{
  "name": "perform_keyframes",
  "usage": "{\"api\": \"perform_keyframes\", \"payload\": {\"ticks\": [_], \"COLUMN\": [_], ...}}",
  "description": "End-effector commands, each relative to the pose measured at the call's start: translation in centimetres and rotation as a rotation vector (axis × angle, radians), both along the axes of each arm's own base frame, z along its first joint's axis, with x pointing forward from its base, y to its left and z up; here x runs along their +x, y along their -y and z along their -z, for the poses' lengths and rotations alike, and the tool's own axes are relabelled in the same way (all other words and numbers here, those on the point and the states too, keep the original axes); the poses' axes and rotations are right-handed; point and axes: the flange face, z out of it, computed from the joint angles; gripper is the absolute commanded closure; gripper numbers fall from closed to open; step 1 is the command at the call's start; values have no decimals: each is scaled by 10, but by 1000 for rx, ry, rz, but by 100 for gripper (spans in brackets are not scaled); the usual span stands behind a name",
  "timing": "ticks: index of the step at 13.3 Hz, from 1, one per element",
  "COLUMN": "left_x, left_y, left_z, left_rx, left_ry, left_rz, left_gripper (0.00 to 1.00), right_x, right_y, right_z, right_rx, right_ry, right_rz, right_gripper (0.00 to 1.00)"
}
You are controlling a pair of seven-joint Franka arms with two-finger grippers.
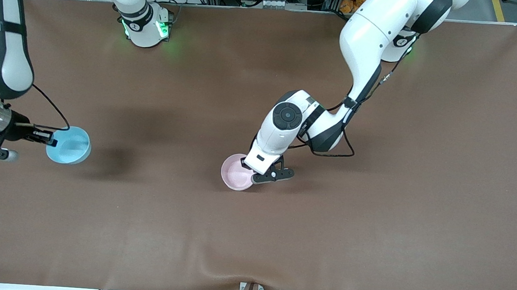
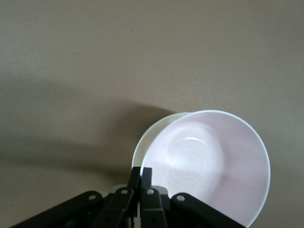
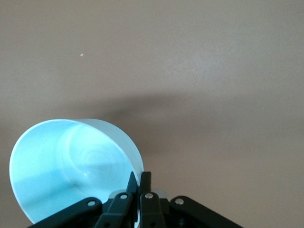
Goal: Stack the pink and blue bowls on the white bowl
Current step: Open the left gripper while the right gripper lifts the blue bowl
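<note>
No readable brand, label or writing on any item.

Left gripper [image 1: 256, 172]: over mid-desk, jaws pinched tight on the rim of the pink bowl [image 1: 236, 172]. In the left wrist view, fingers [image 2: 141, 183] pressed together on the pink bowl's [image 2: 209, 164] wall, one inside and one outside. Pink bowl tilted, mouth turned toward the wrist camera, glossy highlight in its base.

White bowl [image 2: 142, 149]: seen in the left wrist view only as a pale crescent of rim showing past the pink bowl's edge, directly beneath it. Whether the two touch cannot be told. In the front view hidden under the pink bowl.

Right gripper [image 1: 49, 139]: over the right arm's end of the desk, at about 9 o'clock from the pink bowl in the front view and well apart from it. Jaws closed on the rim of the blue bowl [image 1: 69, 145], gripping it at the bowl's own 9 o'clock edge in that view. In the right wrist view, fingers [image 3: 140, 187] pinching the blue bowl's [image 3: 71, 166] wall, bowl tipped with mouth toward the camera.

Desk [image 1: 371, 225]: brown matte surface, soft shadows beside each bowl.
</note>
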Motion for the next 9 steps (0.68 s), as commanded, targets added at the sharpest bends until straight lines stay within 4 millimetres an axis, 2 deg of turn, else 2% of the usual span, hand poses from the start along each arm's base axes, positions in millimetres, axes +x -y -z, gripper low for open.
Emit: {"api": "perform_keyframes", "payload": {"ticks": [1,6,7,8,9], "left_x": [-4,-5,-4,-4,0], "left_y": [12,10,10,10,8], "left_z": [9,18,17,15,6], "left_rx": [-6,3,-3,-9,-20], "left_ry": [-2,-13,-19,-27,-22], "left_rz": [-7,-8,-21,-62,-84], "left_gripper": [100,100,62,1,0], "right_x": [0,1,2,2,2], "right_y": [-21,-87,-96,-109,-121], "right_z": [-21,-47,-52,-54,-55], "right_rx": [8,55,57,56,57], "right_ry": [-1,-30,-27,-29,-29], "right_rz": [25,61,91,101,85], "right_gripper": [100,100,100,100,100]}}
